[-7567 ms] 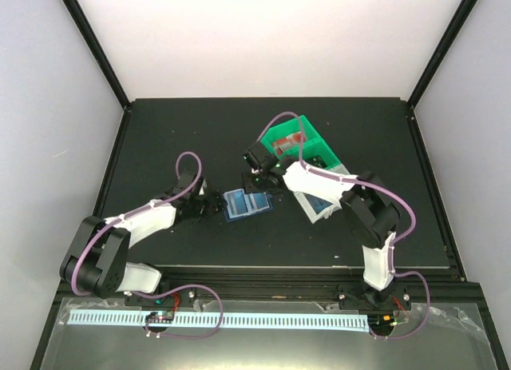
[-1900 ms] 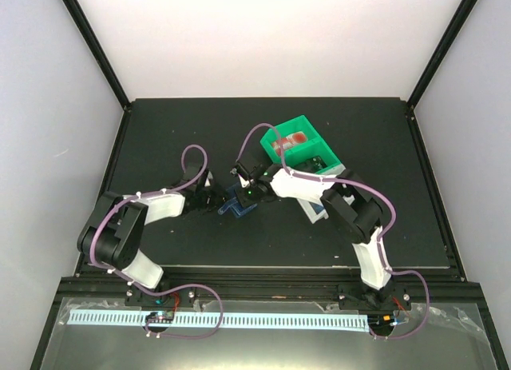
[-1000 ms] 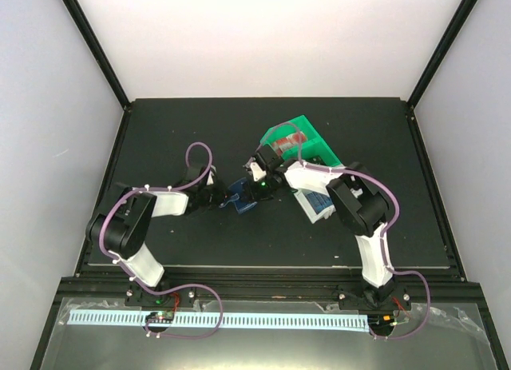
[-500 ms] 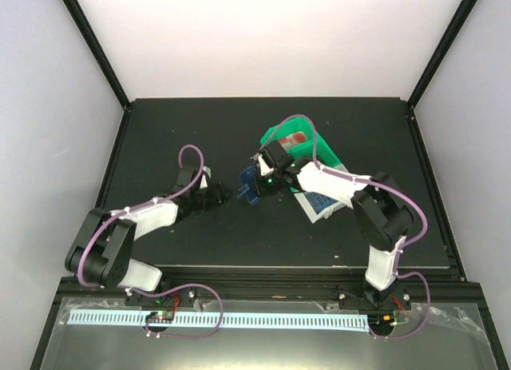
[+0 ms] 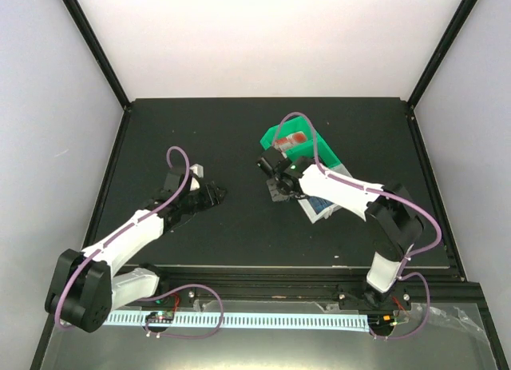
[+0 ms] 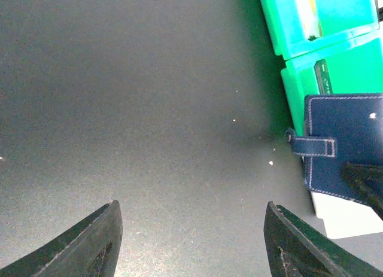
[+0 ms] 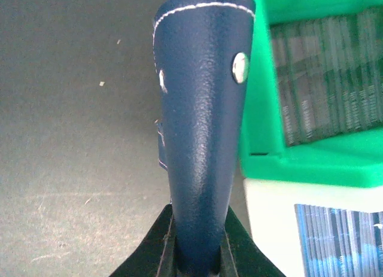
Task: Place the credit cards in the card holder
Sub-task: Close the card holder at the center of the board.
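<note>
**Top external.** Card holder: a small dark folded item near the middle of the desk. It is pinched in the right gripper, just left of the green bin and the white bin. Its colour and detail are too small to read here. Left gripper: left of centre, well apart from the holder; how wide it stands cannot be told from above. Credit cards: a blue patch inside the white bin.

**Left wrist.** Left gripper: fingers spread wide, with only bare desk between them. Card holder: navy, pebbled, white stitching round the edge, and a strap tab projecting sideways (seen face-on only here). Green bin is behind it, and a corner of the white bin shows below.

**Right wrist.** Card holder: seen edge-on and folded shut, with two metal studs. Its base is clamped in the right gripper. Green bin and white bin are just beside it. Credit cards: blue, stacked in the white bin (their edges show only here).
</note>
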### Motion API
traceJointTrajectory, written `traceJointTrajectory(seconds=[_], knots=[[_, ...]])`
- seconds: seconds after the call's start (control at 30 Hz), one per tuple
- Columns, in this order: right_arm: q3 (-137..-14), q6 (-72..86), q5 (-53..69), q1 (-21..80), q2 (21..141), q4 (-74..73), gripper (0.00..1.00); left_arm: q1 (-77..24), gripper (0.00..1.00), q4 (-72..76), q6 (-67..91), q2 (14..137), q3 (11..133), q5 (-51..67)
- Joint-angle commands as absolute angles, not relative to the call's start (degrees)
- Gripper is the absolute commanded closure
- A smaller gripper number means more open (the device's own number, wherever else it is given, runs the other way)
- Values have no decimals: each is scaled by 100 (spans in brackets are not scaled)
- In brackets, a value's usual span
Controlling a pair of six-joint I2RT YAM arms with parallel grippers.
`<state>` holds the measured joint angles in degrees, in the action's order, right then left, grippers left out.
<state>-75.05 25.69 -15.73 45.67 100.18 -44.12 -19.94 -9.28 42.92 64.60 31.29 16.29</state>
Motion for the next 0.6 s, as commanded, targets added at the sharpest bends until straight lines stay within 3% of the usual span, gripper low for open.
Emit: traceJointTrajectory(seconds=[0.0, 0.17, 0.47, 0.57], knots=[[-7471, 2695, -1537, 4713, 10178, -4431, 99, -2013, 33, -1178, 4229, 6326, 3067, 1708], [-7170, 2786, -476, 4740, 10167, -3870, 99, -2013, 31, -1121, 4324, 6356, 2914, 1850], [-7676, 2733, -1960, 5445, 10772, -4538, 99, -2013, 28, -1456, 4767, 6172, 2909, 1254], [-7765, 2763, -2202, 5680, 10913, -4657, 93, -1983, 28, -1699, 4958, 6014, 3019, 908]])
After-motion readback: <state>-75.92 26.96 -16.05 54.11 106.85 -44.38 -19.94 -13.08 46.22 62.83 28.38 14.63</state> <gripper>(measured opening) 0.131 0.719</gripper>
